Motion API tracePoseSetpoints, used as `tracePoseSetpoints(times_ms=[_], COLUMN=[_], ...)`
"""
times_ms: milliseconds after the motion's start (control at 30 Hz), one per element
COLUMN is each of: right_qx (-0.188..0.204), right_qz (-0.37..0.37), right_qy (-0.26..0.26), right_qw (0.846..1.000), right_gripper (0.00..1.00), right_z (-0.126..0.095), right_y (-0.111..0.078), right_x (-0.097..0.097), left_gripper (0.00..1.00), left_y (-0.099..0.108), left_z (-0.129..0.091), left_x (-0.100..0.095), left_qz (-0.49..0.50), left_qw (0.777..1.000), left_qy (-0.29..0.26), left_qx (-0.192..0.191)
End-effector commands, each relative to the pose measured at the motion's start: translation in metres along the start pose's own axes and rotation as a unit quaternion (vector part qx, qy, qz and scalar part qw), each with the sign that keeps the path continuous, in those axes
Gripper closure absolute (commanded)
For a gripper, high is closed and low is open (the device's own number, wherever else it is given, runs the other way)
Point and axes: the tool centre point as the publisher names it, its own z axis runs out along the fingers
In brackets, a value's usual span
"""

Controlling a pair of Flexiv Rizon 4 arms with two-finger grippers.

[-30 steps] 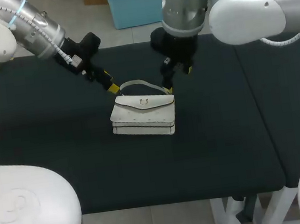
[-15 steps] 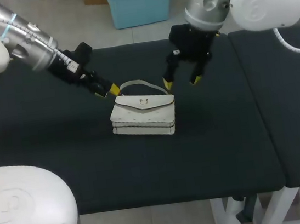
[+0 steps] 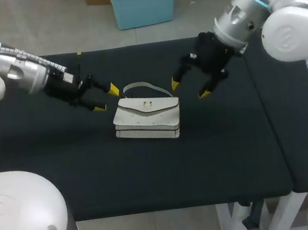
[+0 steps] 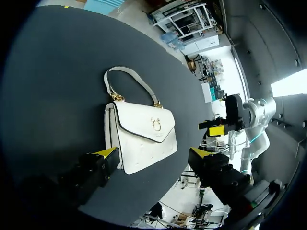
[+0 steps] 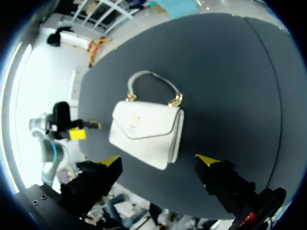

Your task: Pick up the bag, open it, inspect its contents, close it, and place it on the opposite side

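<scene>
As left tool, right tool gape wide, bag lies untouched.

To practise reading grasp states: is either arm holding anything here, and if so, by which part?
Nothing is held. Both arms' jaws stand open, one on each side of the white bag, which lies untouched on the table.

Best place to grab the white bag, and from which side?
Probably the handle: it arches out from the bag's far edge, a thin strap with open space inside the loop, while the body lies flat on the table. Come down from above, fingers astride the strap's top. The left gripper and right gripper, both open, flank it.
</scene>
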Motion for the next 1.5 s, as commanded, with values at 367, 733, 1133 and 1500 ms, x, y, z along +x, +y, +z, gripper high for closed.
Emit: tracePoseSetpoints(times_ms=[367, 733, 1133, 1500], right_qx=[-0.138, -0.122, -0.090, -0.038], right_qz=[0.152, 0.147, 0.117, 0.174], right_qy=[0.049, 0.039, 0.048, 0.042], right_qw=[0.977, 0.981, 0.988, 0.983], right_gripper=[0.00, 0.00, 0.00, 0.00], right_z=[0.020, 0.033, 0.040, 0.070], right_y=[0.009, 0.016, 0.019, 0.028], right_x=[-0.007, -0.006, -0.004, -0.014], left_gripper=[0.00, 0.00, 0.00, 0.00], left_y=[-0.012, -0.017, -0.020, -0.029], left_z=[0.017, 0.025, 0.033, 0.045], left_x=[-0.024, -0.036, -0.039, -0.041], left_qz=[-0.155, -0.113, -0.068, -0.082], left_qw=[0.987, 0.992, 0.996, 0.993], left_qy=[0.039, 0.044, 0.016, 0.061], left_qx=[0.016, -0.024, -0.057, -0.052])
